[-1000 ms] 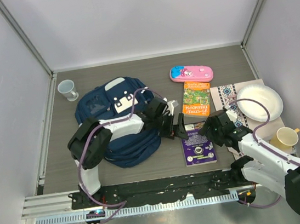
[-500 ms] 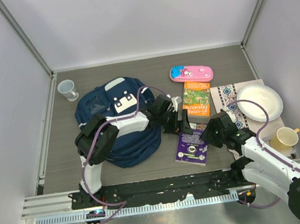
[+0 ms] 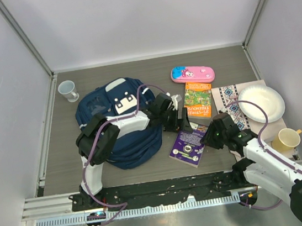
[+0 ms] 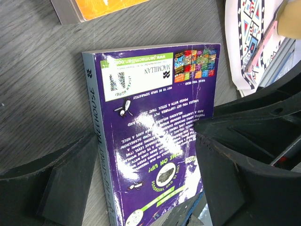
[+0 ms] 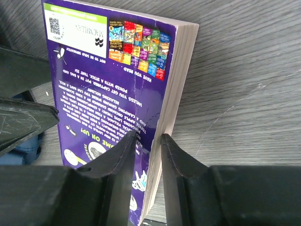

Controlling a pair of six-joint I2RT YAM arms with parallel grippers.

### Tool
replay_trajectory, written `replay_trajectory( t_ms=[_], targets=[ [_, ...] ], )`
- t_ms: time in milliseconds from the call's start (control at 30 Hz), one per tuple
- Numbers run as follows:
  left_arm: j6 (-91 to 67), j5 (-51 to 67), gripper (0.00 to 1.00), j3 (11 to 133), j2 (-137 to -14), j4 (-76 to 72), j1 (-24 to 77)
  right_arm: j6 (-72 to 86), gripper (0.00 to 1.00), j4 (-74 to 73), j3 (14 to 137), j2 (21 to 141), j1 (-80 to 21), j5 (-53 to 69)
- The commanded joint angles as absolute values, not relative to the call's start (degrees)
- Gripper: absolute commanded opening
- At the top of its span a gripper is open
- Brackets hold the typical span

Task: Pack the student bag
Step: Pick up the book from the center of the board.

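The student bag, a navy backpack with a white patch, lies on the left of the table. A purple paperback lies tilted just right of it, back cover up. My right gripper is part open at the book's page edge; in the right wrist view its fingers press against the cover and pages of the book. My left gripper is open over the book's far end. In the left wrist view the book lies between its widely spread fingers.
An orange and green book lies behind the purple one, a pink pencil case further back. A white plate sits on a patterned mat at right, with a yellow cup near it. A white mug stands back left.
My right gripper has dragged the purple book left toward the bag and turned it askew. My left gripper has shifted slightly right and back, over the book's far end.
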State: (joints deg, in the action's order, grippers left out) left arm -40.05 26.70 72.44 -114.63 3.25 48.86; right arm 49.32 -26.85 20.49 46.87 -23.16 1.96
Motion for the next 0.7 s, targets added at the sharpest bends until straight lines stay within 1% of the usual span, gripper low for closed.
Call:
replay_trajectory(
  t_ms=[0,133,367,433,533,667],
  targets=[
    [-40.87,31.99,0.86,74.44,-114.96,0.26,50.36,48.61,0.35,-17.05,22.06,45.44,-23.73,6.42],
    [-40.87,32.96,0.85,74.36,-115.05,0.26,50.36,48.16,0.37,-15.48,21.89,45.18,-23.73,7.29],
    [-40.69,33.14,0.84,74.18,-114.87,-1.14,50.45,48.6,0.36,-12.92,21.01,42.89,-23.73,8.88],
    [-40.69,33.13,0.84,74.0,-114.7,-1.23,50.36,48.78,0.37,-12.83,20.57,42.72,-23.73,8.7],
    [-40.69,33.13,0.84,74.0,-114.7,-1.32,50.36,49.57,0.43,-12.57,20.04,43.76,-23.73,8.26],
    [-40.69,33.13,0.83,74.09,-114.52,-1.41,50.36,50.18,0.43,-11.96,19.69,45.35,-23.73,8.0]
  ],
)
